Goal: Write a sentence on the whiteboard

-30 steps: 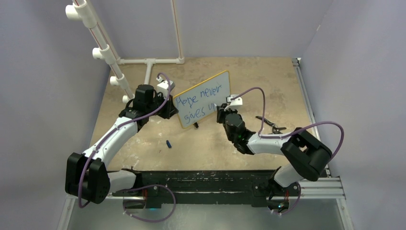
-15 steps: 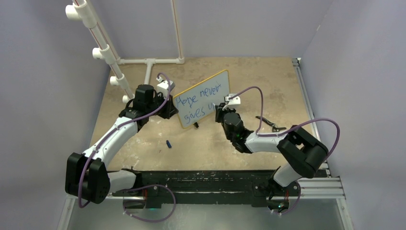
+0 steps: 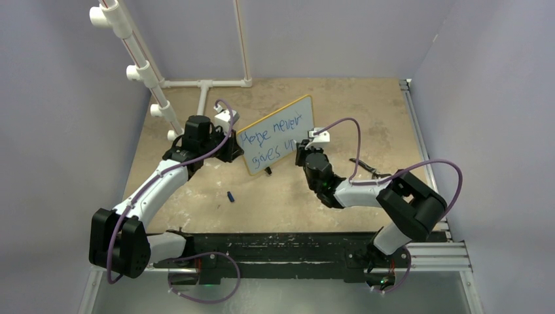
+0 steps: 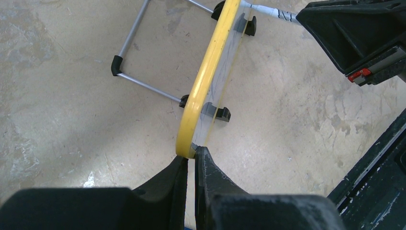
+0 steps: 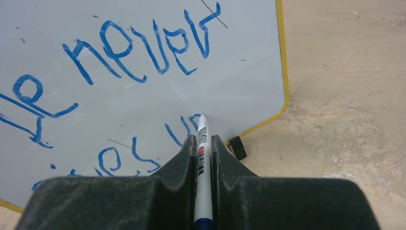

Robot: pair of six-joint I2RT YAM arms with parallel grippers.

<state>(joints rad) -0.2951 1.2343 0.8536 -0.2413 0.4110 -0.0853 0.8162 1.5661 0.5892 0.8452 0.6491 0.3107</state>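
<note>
Lying near whiteboard (image 3: 305, 110): blue cap (image 3: 230, 195), black tool (image 3: 372, 172), white pipes (image 3: 141, 69).

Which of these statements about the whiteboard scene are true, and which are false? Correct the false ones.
1. The left hand grips the whiteboard by its yellow edge. True.
2. The right hand is empty. False: it is closed on a marker.
3. The writing is red. False: it is blue.
4. The word "never" is on the top line. True.
5. The whiteboard lies flat on the table. False: it stands up on black feet.
</note>
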